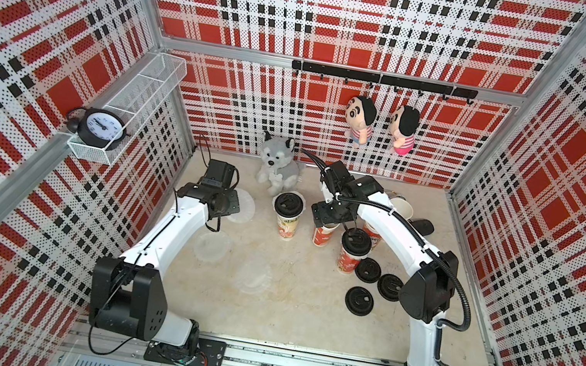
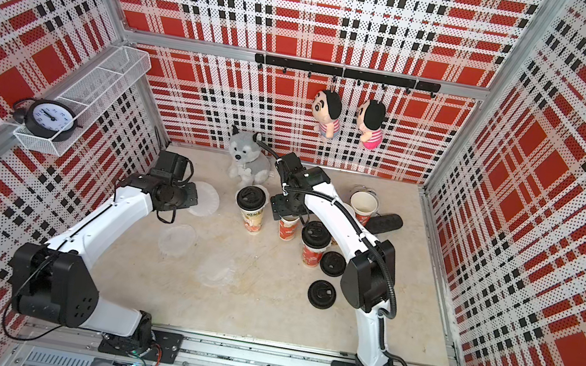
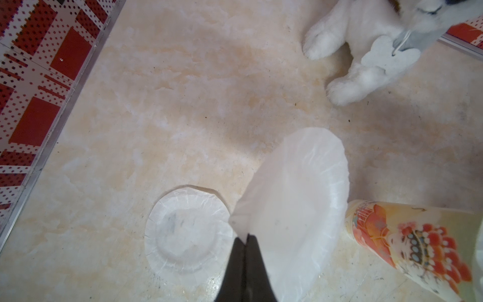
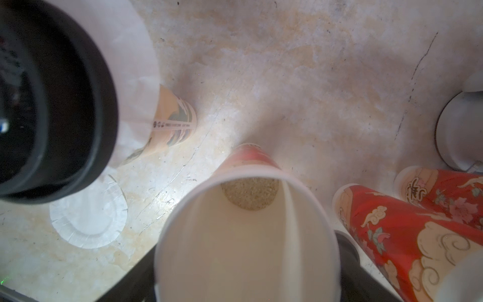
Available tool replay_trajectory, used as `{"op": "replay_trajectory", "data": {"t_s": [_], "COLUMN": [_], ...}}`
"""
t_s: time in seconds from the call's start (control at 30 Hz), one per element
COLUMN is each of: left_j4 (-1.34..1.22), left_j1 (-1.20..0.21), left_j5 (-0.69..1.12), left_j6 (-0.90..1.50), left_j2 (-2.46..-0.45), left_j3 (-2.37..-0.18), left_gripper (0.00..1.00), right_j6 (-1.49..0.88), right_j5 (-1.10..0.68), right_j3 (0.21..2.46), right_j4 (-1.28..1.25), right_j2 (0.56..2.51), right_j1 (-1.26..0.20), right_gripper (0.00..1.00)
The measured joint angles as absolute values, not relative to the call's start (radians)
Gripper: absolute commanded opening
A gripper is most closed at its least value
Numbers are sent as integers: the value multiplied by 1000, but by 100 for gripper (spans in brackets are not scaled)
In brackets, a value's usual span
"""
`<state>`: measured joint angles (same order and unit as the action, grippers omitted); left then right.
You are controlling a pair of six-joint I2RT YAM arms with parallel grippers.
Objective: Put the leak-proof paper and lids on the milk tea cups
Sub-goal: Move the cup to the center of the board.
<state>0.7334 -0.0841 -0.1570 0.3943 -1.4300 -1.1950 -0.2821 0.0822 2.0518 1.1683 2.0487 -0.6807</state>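
Black left jaws: the left gripper [image 3: 245,236] is pressed together, pinching the crinkly rim of one leak-proof paper sheet [image 3: 295,209].
Held sheet: lifted off the table and bowed like a shallow dish, on the robot's left of the plush husky [image 3: 352,65] and nearer the arm bases.
Handling: probably featherweight, limp and easily creased or torn. An edge pinch suits it, though it may fold or flutter.
Spare sheet: another sheet [image 3: 188,230] lies flat on the table, farther from the husky than the held one.
Right jaws: the right gripper [image 4: 248,261] straddles an open red milk tea cup [image 4: 222,235], one jaw on each side. I cannot tell whether they press it.
Open cup: upright, on the robot's right of the husky and nearer the bases.
Left arm: raised and stretched toward the husky.
Right arm: arched high, wrist pointing down over the cup.
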Motion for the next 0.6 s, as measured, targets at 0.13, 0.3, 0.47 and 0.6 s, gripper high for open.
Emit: {"op": "replay_trajectory", "data": {"t_s": [0.13, 0.3, 0.47, 0.6], "left_j4": [733, 733, 733, 733], "left_j1": [-84, -84, -84, -84], "left_j5": [-153, -146, -138, -135], "left_j6": [394, 394, 394, 394], "left_j2": [-1430, -1428, -1418, -1413], "left_j3": [-1195, -1195, -1195, -1195], "left_gripper": [0, 0, 0, 0], "right_j6": [-287, -301, -319, -339], "right_j5": [89, 91, 92, 91], "right_j3": [2009, 1967, 1922, 1872], "right_j4": [1170, 1170, 1163, 1146], "right_j2": [2013, 1978, 1948, 1933], "right_j1": [-714, -758, -801, -830], "right_gripper": [81, 81, 81, 81]}}
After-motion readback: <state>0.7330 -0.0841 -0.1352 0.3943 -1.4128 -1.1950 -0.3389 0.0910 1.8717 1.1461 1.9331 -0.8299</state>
